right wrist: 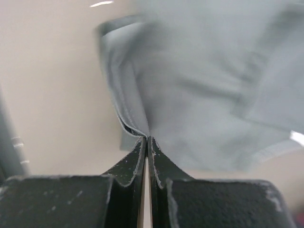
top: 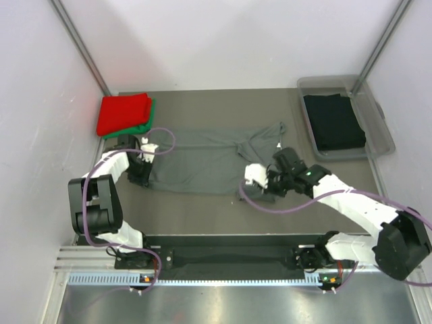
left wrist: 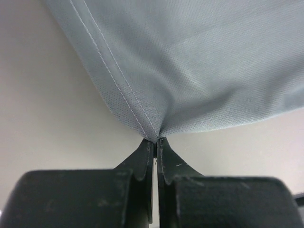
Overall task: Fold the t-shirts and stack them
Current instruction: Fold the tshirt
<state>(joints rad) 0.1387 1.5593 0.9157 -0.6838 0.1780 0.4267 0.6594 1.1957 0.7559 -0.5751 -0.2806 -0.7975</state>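
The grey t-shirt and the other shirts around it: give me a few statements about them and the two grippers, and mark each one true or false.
1. The left gripper is shut on a hemmed edge of the dark grey t-shirt. True.
2. The right gripper hangs open above the cloth. False: its jaws are closed on a fold of the dark grey t-shirt.
3. The red t-shirt lies folded on top of the green t-shirt. True.
4. The black t-shirt sits on the red and green stack. False: it lies inside the clear plastic tub at the far right.
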